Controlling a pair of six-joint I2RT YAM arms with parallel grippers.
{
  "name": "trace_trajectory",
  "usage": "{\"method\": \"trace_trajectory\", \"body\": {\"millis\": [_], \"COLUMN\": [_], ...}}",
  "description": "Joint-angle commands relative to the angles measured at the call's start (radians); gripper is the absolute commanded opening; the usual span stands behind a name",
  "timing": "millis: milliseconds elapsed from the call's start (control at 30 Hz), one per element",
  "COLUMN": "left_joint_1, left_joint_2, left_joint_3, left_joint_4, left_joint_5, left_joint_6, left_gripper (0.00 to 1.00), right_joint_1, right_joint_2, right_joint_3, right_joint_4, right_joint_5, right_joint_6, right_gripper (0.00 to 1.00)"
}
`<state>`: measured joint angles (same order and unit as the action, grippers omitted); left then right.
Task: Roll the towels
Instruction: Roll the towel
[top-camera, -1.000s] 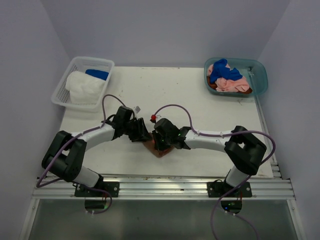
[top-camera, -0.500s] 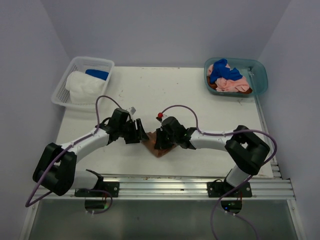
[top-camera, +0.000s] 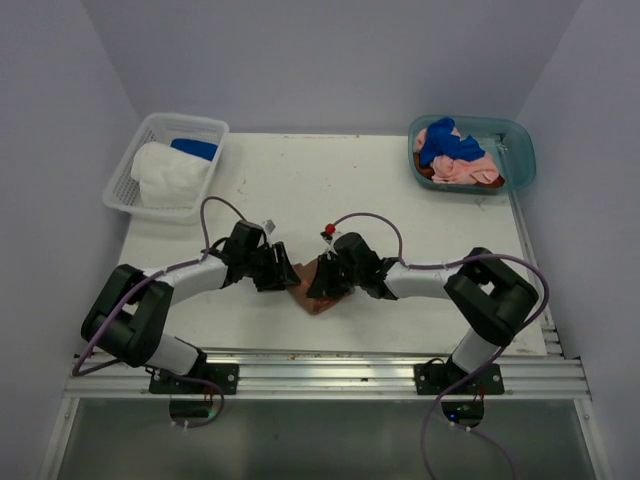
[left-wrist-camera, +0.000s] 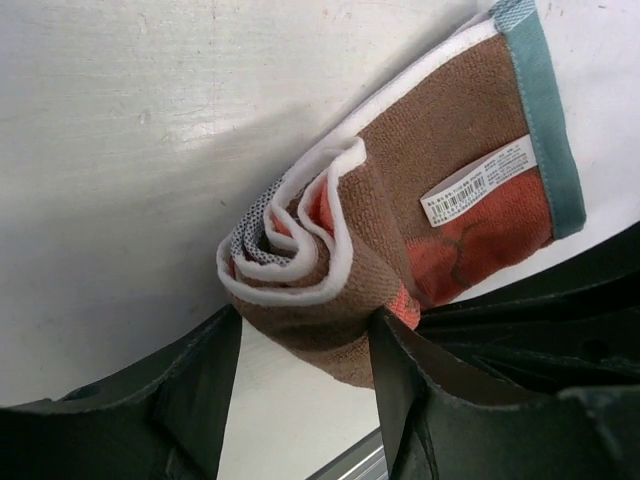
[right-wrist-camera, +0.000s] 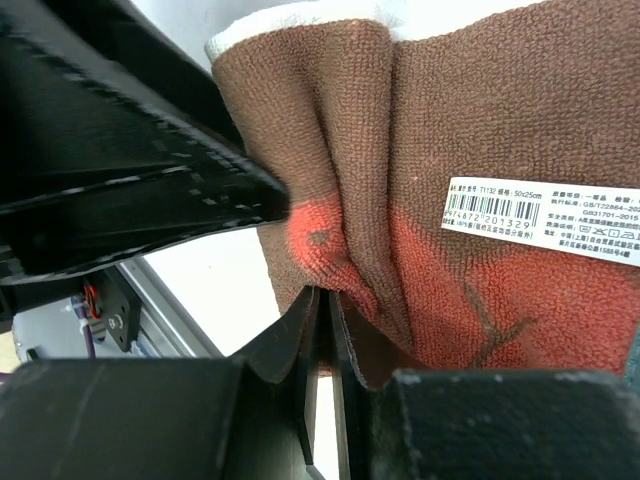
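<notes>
A brown towel (top-camera: 316, 292) with an orange patch lies on the table near the front edge, between both arms. In the left wrist view its near end is rolled into a loose coil (left-wrist-camera: 300, 255), and the flat part carries a white label (left-wrist-camera: 478, 180). My left gripper (left-wrist-camera: 305, 350) is open, its two fingers standing either side of the coil. My right gripper (right-wrist-camera: 325, 297) is shut on a fold of the same towel (right-wrist-camera: 340, 170) from the opposite side. In the top view the left gripper (top-camera: 285, 272) and the right gripper (top-camera: 318, 283) almost meet over the cloth.
A teal tub (top-camera: 520, 150) at the back right holds blue (top-camera: 445, 143) and pink (top-camera: 465, 168) towels. At the back left, a white mesh basket (top-camera: 120, 185) holds a white roll (top-camera: 168, 172) and a blue one (top-camera: 194, 149). The metal rail (top-camera: 330, 375) runs along the front edge.
My left jaws have spread wider and now straddle the rolled end. The left arm drew back and came in again. The right gripper kept its pinch and shifted slightly away from the front edge.
</notes>
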<state>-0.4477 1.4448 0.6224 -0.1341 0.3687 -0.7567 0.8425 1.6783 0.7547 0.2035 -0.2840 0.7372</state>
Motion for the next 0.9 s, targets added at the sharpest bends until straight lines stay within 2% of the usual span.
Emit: {"method": "trace_trajectory", "body": {"millis": [0, 200, 300, 400, 433, 533, 667, 867], "left_joint_1": [-0.002, -0.008, -0.009, -0.009, -0.009, -0.009, -0.011, -0.013], "left_joint_2": [0.051, 0.098, 0.1, 0.092, 0.085, 0.075, 0.077, 0.086], "left_joint_3": [0.011, 0.025, 0.037, 0.054, 0.056, 0.066, 0.074, 0.08], "left_joint_4": [0.09, 0.103, 0.076, 0.022, 0.013, -0.013, -0.032, -0.039], "left_joint_5": [0.022, 0.022, 0.004, -0.03, -0.034, -0.036, -0.033, -0.033], "left_joint_6": [-0.018, -0.041, -0.049, -0.053, -0.055, -0.062, -0.062, -0.064], "left_gripper": [0.56, 0.47, 0.35, 0.33, 0.33, 0.32, 0.32, 0.32], "right_joint_1": [-0.002, -0.003, -0.002, 0.006, 0.01, 0.035, 0.128, 0.251], "right_joint_2": [0.044, 0.023, 0.0, -0.061, -0.077, -0.133, -0.146, -0.075], "right_joint_3": [-0.035, -0.003, 0.026, 0.069, 0.081, 0.146, 0.242, 0.353], "right_joint_4": [-0.082, -0.127, -0.163, -0.266, -0.3, -0.447, -0.573, -0.644], "right_joint_5": [0.022, 0.039, 0.052, 0.106, 0.159, 0.267, 0.458, 0.598], "right_joint_6": [-0.005, -0.021, -0.039, -0.074, -0.099, -0.149, -0.209, -0.295], "right_gripper": [0.12, 0.12, 0.14, 0.25, 0.34, 0.46, 0.47, 0.42]}}
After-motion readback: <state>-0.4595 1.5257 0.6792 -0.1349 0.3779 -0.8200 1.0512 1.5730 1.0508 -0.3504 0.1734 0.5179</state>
